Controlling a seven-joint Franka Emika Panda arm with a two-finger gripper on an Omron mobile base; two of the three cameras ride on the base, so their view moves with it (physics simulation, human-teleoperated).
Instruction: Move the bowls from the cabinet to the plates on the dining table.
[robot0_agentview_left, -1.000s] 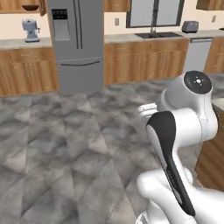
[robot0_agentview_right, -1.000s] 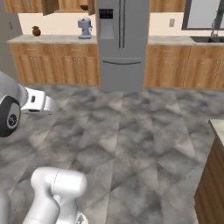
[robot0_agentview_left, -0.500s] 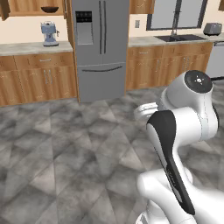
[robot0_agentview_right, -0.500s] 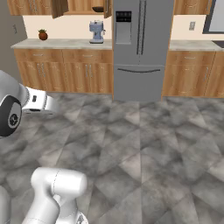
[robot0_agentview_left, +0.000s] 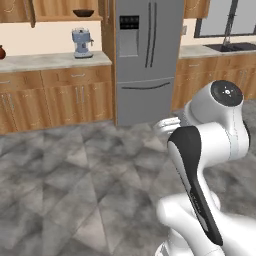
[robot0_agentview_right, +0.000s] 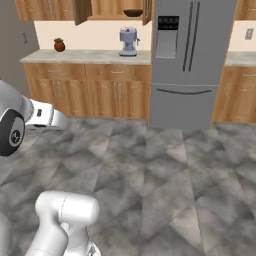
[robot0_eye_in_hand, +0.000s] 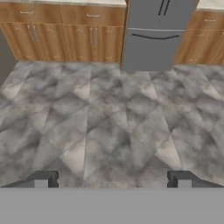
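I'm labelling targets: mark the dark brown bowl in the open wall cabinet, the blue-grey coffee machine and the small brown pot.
dark brown bowl (robot0_agentview_left: 83, 13), left base view, its side.
coffee machine (robot0_agentview_right: 128, 41), right base view, its body.
brown pot (robot0_agentview_right: 59, 45), right base view, its belly.
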